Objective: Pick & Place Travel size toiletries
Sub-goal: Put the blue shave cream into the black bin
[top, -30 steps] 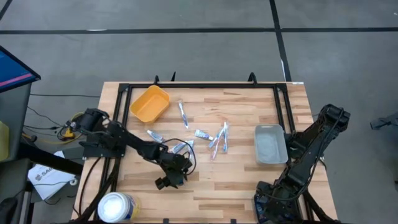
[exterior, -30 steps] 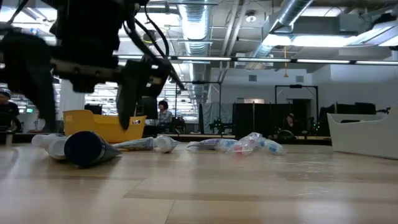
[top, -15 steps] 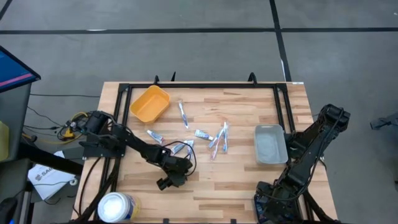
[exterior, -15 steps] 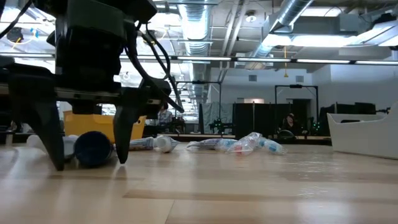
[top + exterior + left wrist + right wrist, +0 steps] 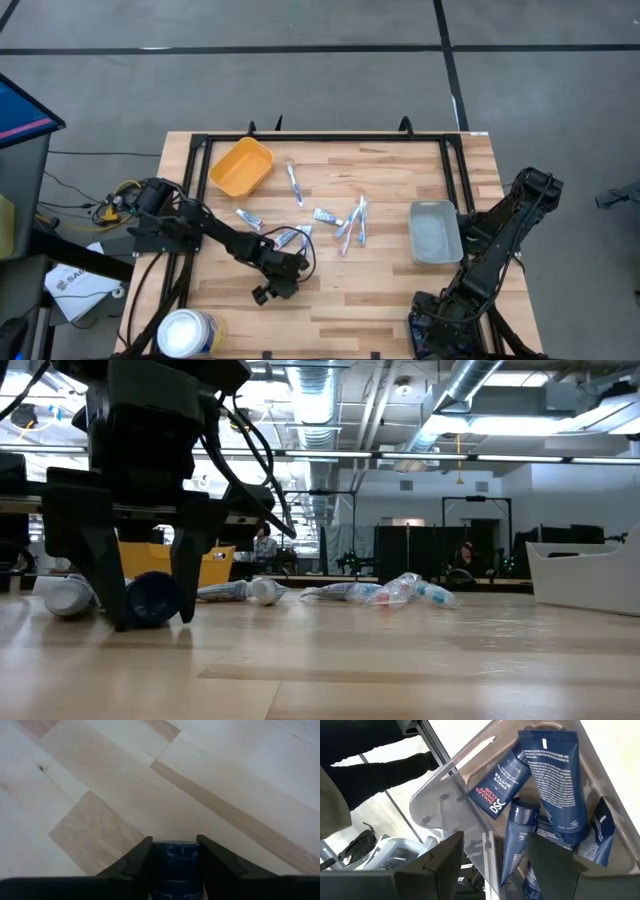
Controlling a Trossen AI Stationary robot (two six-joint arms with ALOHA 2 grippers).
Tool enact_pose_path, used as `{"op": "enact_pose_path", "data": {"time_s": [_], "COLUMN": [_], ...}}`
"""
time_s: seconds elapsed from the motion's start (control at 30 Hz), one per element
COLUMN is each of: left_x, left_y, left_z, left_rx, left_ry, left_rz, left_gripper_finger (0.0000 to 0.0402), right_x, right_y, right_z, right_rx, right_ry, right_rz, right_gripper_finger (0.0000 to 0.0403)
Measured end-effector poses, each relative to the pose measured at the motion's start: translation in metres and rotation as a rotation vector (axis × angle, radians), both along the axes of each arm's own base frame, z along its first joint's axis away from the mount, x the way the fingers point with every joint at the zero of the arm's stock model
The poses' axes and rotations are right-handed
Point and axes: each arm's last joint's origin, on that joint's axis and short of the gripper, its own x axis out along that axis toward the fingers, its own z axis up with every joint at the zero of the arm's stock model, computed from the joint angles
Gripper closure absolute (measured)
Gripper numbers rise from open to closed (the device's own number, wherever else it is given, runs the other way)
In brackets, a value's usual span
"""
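Left gripper (image 5: 140, 615) at a dark tube (image 5: 150, 598), lower left of the table (image 5: 400, 290).
Jaws flank the tube's cap, touching it. Right gripper (image 5: 492, 855) open, empty, over tray (image 5: 434, 232) holding dark tubes.

Left gripper (image 5: 140, 615) hides most of the dark tube (image 5: 176, 867) between its fingers, tube cut off at the wrist view's edge; scattered toiletries (image 5: 345, 225) too small to read; right gripper's fingertips (image 5: 445, 860) in view.

A wooden bench (image 5: 390, 290) carries a yellow bin (image 5: 241, 166) at its far left; a grey tray (image 5: 435, 232) sits toward its right side.
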Motion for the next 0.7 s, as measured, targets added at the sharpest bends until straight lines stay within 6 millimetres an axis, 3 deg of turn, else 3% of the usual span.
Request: {"op": "enact_pose_path", "data": {"time_s": [0.13,0.2,0.33,0.5,0.7], "left_x": [0.0,0.002,0.005,-0.006,-0.033], "left_y": [0.002,0.004,0.014,0.041,0.072], "left_z": [0.007,0.022,0.068,0.13,0.201], "left_rx": [0.012,0.019,-0.028,-0.149,-0.481], "left_ry": [-0.001,-0.057,-0.22,-0.416,-0.675], "left_rz": [0.083,0.134,0.218,0.445,0.651], "left_gripper_finger": [0.0263,0.0271,0.0278,0.0264,0.0273], "right_x": [0.001,0.001,0.007,0.014,0.018], "right_y": [0.001,0.001,0.001,-0.008,-0.033], "right_z": [0.0,0.001,0.003,0.018,0.049], "right_rx": [0.008,0.013,0.045,0.101,0.111], "right_ry": [-0.005,-0.009,-0.035,-0.103,-0.301], "right_rz": [-0.001,-0.001,-0.011,-0.03,-0.11], "right_gripper_finger": [0.0194,0.0194,0.0194,0.0194,0.0194]}}
